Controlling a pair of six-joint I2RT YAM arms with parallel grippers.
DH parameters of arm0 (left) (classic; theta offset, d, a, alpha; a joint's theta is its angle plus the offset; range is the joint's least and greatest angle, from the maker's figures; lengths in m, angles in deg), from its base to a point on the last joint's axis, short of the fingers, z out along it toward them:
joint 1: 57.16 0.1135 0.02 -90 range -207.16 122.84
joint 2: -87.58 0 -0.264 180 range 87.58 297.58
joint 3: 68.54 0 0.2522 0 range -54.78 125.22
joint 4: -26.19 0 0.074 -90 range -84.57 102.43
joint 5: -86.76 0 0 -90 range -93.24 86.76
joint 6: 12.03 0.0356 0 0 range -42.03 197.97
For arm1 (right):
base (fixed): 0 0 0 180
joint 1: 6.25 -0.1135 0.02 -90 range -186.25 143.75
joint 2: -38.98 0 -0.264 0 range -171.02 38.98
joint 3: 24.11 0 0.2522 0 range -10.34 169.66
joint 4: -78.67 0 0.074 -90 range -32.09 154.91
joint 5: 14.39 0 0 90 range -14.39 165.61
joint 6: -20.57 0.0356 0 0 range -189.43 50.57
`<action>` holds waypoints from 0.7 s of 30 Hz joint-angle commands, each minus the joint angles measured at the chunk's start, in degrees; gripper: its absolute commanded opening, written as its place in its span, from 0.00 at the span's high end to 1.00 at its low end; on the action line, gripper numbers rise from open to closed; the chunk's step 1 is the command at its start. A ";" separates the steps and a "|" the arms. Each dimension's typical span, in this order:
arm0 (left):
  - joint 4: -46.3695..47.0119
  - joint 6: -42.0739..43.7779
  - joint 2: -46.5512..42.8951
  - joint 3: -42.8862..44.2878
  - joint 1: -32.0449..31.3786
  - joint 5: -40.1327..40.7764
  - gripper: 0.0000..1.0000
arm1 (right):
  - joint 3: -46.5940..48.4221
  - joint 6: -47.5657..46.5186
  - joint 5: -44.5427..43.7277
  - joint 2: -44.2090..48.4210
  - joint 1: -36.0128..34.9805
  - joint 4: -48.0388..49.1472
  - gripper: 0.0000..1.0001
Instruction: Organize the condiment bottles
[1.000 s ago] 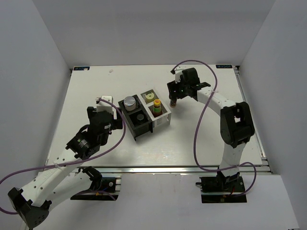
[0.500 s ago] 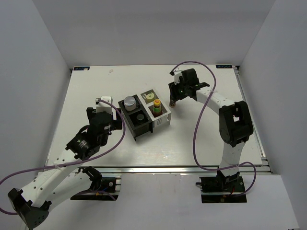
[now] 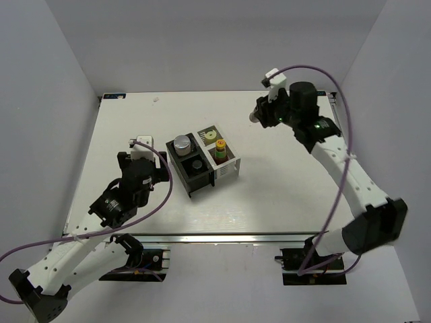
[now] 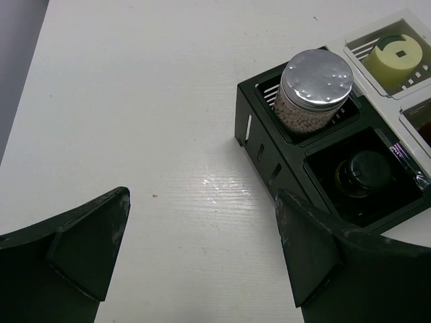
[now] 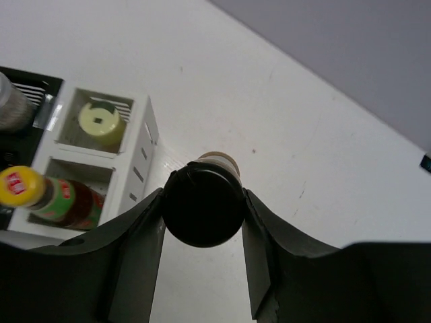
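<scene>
My right gripper (image 5: 203,205) is shut on a black-lidded spice jar (image 5: 202,210) and holds it in the air, to the right of and beyond the rack (image 3: 232,167). In the top view this gripper (image 3: 258,116) hangs over the back of the table, just right of the middle. The rack's white half holds a cream squat bottle (image 5: 101,122) and the red-green sauce bottle (image 5: 54,195) with its yellow cap. Its black half holds a silver-lidded jar (image 4: 315,84) and a second black-lidded jar (image 4: 363,173). My left gripper (image 4: 202,249) is open over bare table, just left of the rack.
The black-and-white divided rack stands mid-table, turned at an angle. White walls enclose the table (image 3: 135,121) on the left, back and right. The right arm's purple cable (image 3: 340,134) loops above its side.
The right gripper shut on the jar beside the rack, then lifted it up and away to the right. The left arm has barely moved.
</scene>
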 commanded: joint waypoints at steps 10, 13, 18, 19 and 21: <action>0.86 -0.72 -1.88 -0.85 0.59 3.91 0.02 | 5.40 -1.09 10.55 12.97 -10.18 -7.77 1.00; 0.95 -0.80 -2.14 -1.03 0.68 4.88 0.02 | 8.46 -0.30 13.18 11.31 -12.92 -8.47 1.00; 1.13 -0.80 -2.93 -1.47 1.12 5.84 0.02 | 11.29 -1.43 16.26 7.88 -17.65 -9.44 1.00; 1.21 -0.72 -3.02 -1.47 1.21 6.11 0.02 | 11.64 -1.79 16.44 6.48 -18.89 -9.88 1.00; 1.21 -0.80 -3.28 -1.64 1.47 6.19 0.02 | 12.78 -2.93 16.09 5.15 -23.00 -10.49 1.00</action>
